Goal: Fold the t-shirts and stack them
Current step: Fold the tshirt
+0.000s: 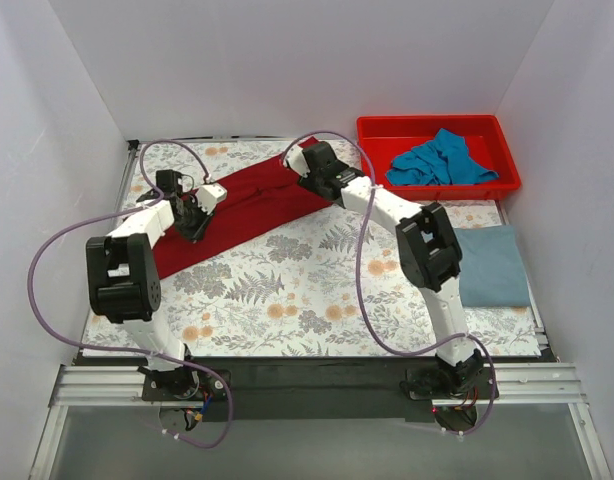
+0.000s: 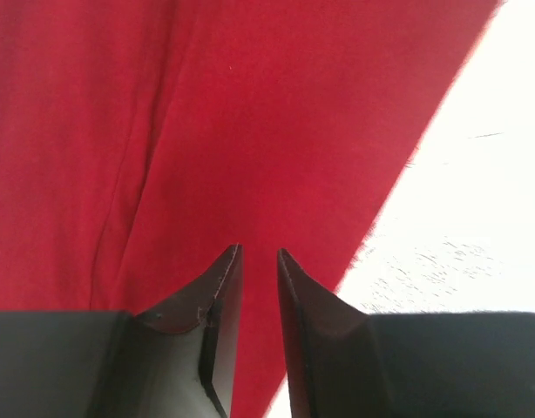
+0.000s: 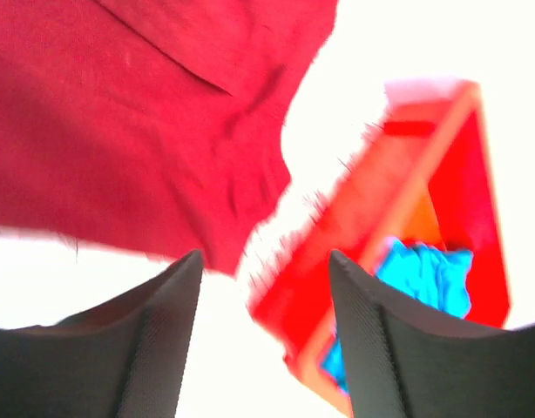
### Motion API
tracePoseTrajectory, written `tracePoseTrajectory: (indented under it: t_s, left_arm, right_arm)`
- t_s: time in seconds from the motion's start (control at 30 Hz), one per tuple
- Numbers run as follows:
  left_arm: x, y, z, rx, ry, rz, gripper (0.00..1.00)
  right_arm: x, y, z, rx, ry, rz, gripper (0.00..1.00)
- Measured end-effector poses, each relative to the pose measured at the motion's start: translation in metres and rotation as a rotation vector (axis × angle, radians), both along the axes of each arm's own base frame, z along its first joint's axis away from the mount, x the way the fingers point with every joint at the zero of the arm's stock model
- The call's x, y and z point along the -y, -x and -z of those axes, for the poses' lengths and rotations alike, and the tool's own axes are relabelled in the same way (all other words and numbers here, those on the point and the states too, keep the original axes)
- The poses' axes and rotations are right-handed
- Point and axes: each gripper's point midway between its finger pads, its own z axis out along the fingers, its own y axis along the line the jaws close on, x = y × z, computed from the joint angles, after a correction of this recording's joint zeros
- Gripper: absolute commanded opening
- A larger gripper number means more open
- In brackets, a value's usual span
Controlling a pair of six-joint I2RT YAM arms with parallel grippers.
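On the floral surface (image 1: 307, 290), the dark red t-shirt (image 1: 257, 205) is laid out as a long folded band, running diagonally from near left to far centre. The left pincer (image 1: 199, 232) is held over the middle-left part of that band. In the left wrist view its fingers (image 2: 220, 296) are seen almost together, with only a narrow slit left and red cloth showing through it. Whether any cloth is pinched cannot be told. A lengthwise crease is seen in the cloth left of the fingertips, and the band's straight edge is seen on the right against the washed-out surface.

The right pincer (image 1: 295, 158) is placed at the band's far end, beside the ragged corner of the cloth. Its fingers (image 3: 163, 305) are spread wide apart and nothing is held. The right wrist view is blurred.

The red bin (image 1: 437, 122) is set at the far right corner, close beside the red band's far end. The teal-blue t-shirt (image 1: 442, 160) is bunched up inside it. The grey-blue t-shirt (image 1: 492, 265) is laid folded flat at the right edge of the surface, just near of the bin and beside the right arm.
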Motion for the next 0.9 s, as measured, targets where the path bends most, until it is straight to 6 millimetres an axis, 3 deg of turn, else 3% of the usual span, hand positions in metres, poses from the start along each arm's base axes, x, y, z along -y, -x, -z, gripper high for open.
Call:
tracePoseTrajectory:
  t_s: [0.13,0.17,0.23,0.33,0.47,0.57,0.73,0.8,0.9]
  left_arm:
    - [-0.005,0.0,0.033,-0.053,-0.096,0.031,0.17]
    - [-0.007,0.004,0.041,-0.069,-0.124,0.043,0.17]
    - [-0.009,0.005,0.042,-0.062,-0.174,0.07,0.16]
    - [-0.004,0.009,0.045,-0.06,-0.253,0.125,0.15]
    - [0.017,0.032,0.045,-0.063,-0.326,0.198,0.15]
    - [0.056,0.068,0.046,-0.101,-0.338,0.278,0.15]
    - [0.157,0.135,0.044,-0.214,-0.261,0.42,0.17]
    - [0.2,0.16,0.036,-0.261,-0.204,0.483,0.19]
    - [0.245,0.172,0.008,-0.283,-0.091,0.517,0.19]
  right_arm:
    - [0.013,0.025,-0.057,0.024,-0.102,0.013,0.76]
    - [0.013,0.029,-0.072,0.028,-0.138,0.014,0.83]
    - [0.015,0.039,-0.097,0.024,-0.215,0.013,0.86]
    - [0.022,0.053,-0.116,-0.017,-0.296,0.026,0.88]
    - [0.038,0.068,-0.115,-0.107,-0.35,0.055,0.89]
    - [0.052,0.081,-0.102,-0.173,-0.353,0.08,0.89]
    - [0.073,0.104,-0.073,-0.284,-0.332,0.113,0.89]
    - [0.078,0.111,-0.062,-0.326,-0.329,0.119,0.88]
    - [0.079,0.119,-0.054,-0.374,-0.337,0.12,0.83]
